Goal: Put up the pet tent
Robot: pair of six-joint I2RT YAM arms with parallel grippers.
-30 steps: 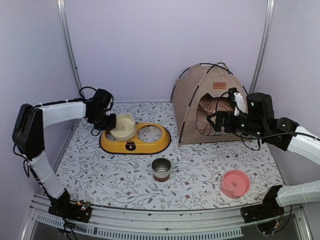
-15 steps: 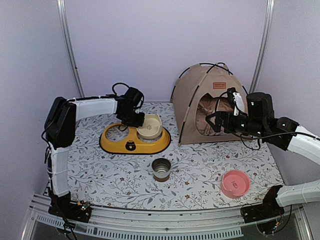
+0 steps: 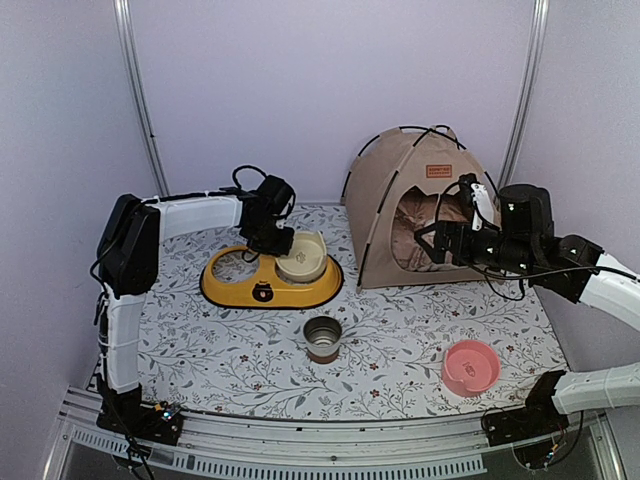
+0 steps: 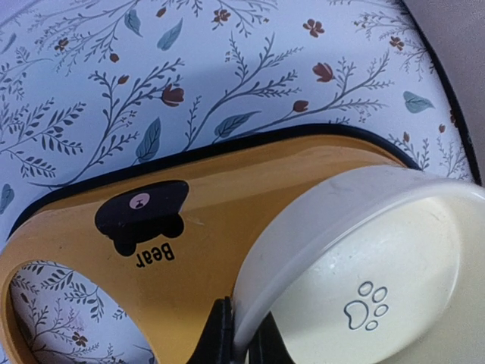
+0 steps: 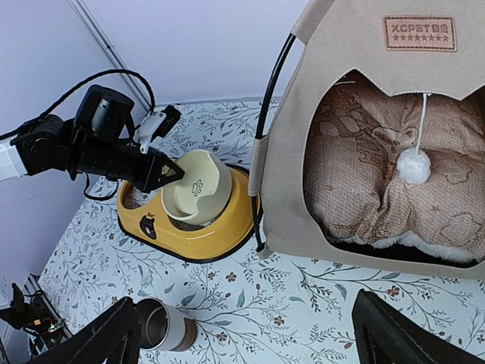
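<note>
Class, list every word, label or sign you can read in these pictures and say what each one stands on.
"XCPET", a row of stars beneath: brown label patch on the tan fabric pet tent; the small mark after it is unreadable.
"Bear", beside a black bear-head sign: yellow plastic feeder stand.
Paw-print sign, no words: inside the cream plastic bowl.

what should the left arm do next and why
Probably lower and level the cream bowl into the right-hand opening of the yellow feeder, then let go: the left gripper is shut on its rim, and the bowl hangs tilted over that opening, not yet seated.
</note>
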